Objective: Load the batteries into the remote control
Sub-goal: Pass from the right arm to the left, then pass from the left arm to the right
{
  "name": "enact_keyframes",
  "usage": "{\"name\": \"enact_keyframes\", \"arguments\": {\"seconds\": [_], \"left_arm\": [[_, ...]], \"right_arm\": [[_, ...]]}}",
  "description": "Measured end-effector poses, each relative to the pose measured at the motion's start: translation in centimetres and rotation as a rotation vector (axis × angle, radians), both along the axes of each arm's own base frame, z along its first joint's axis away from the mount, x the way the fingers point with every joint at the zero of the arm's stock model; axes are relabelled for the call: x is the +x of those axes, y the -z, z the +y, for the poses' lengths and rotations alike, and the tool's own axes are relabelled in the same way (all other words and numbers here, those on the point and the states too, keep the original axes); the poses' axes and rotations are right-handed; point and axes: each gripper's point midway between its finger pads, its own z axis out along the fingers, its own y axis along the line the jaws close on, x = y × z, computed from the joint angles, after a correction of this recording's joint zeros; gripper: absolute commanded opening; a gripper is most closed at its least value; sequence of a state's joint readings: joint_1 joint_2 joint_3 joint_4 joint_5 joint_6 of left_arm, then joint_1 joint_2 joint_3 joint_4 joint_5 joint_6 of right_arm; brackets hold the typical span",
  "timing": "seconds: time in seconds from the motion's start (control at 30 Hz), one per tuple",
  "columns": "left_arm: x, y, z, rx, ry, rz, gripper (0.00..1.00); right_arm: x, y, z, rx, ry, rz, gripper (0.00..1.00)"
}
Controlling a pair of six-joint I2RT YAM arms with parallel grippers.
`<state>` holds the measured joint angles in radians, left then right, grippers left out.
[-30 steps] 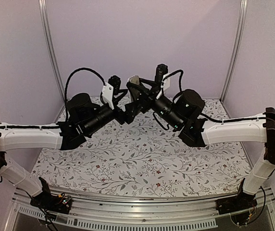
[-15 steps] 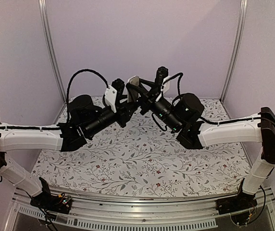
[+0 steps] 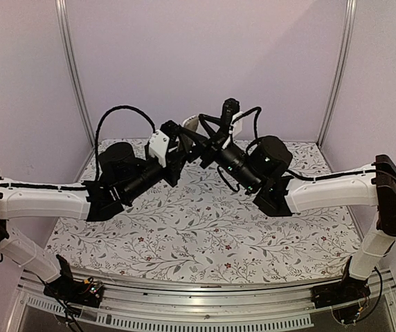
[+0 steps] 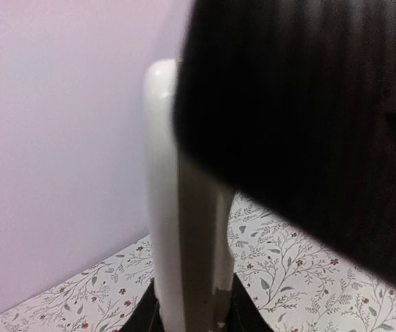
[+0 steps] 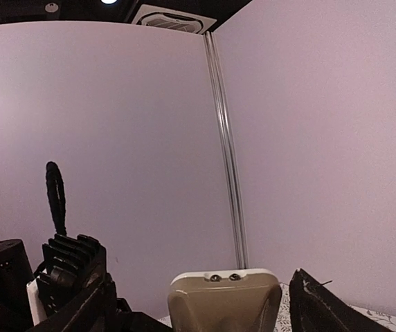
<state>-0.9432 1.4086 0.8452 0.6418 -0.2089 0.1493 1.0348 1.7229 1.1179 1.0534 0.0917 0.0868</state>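
1. The remote control (image 4: 184, 228) is held in the air at the back centre, well above the floral table (image 3: 205, 228) and between the two wrists. No batteries show in any view.
2. Its long axis runs straight up out of the left gripper (image 3: 183, 133), whose fingers pinch its lower end from both sides.
3. The right gripper (image 5: 205, 304) straddles the other end with its jaws spread and a gap on each side, so it grips nothing.
4. The left arm alone carries it. I judge the next move depends on the right fingers backing off to the right, across that axis, without knocking it.
5. A second ago the left fingers stood apart from the remote and the right pair clamped it, so the hold has passed across.
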Motion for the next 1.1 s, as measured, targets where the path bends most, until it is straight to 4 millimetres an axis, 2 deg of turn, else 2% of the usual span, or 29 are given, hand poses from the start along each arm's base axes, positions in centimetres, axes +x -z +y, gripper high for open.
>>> {"name": "enact_keyframes", "arguments": {"seconds": [0.07,0.23,0.37,0.43,0.5,0.57,0.6,0.7,0.8,0.93,1.1], "left_arm": [[0.2,0.8,0.5,0.032,-0.030,-0.004,0.00],[0.6,1.9,1.9,0.106,-0.097,-0.037,0.00],[1.0,2.7,3.3,0.205,-0.177,-0.095,0.00],[1.4,3.2,4.1,0.273,-0.230,-0.127,0.00],[1.7,3.3,4.9,0.343,-0.295,-0.164,0.00],[2.1,3.2,5.6,0.407,-0.361,-0.206,0.00],[2.0,3.1,5.8,0.446,-0.393,-0.234,0.00],[1.3,3.5,5.6,0.555,-0.422,-0.314,0.00],[0.2,4.6,5.0,0.668,-0.400,-0.390,0.00],[-0.9,5.1,4.3,0.775,-0.372,-0.472,0.00],[-1.5,4.7,3.6,0.837,-0.368,-0.546,0.00]], "right_arm": [[0.0,0.2,0.1,-0.011,-0.001,0.011,0.99],[0.1,-0.2,-0.7,-0.053,0.007,0.056,0.99],[1.1,-1.1,-3.2,-0.090,-0.040,0.188,0.98],[2.6,-1.9,-5.3,-0.098,-0.035,0.273,0.94],[4.0,-3.0,-7.5,-0.104,-0.027,0.357,0.96],[4.4,-3.6,-8.7,-0.123,-0.038,0.398,0.99],[3.8,-3.5,-8.5,-0.163,-0.074,0.402,0.99],[1.1,-1.2,-7.2,-0.333,-0.188,0.382,0.99],[-0.9,2.4,-6.7,-0.544,-0.246,0.319,0.99],[-1.9,4.9,-7.2,-0.724,-0.262,0.228,0.99],[-2.1,6.2,-6.3,-0.830,-0.282,0.155,0.99]]}}
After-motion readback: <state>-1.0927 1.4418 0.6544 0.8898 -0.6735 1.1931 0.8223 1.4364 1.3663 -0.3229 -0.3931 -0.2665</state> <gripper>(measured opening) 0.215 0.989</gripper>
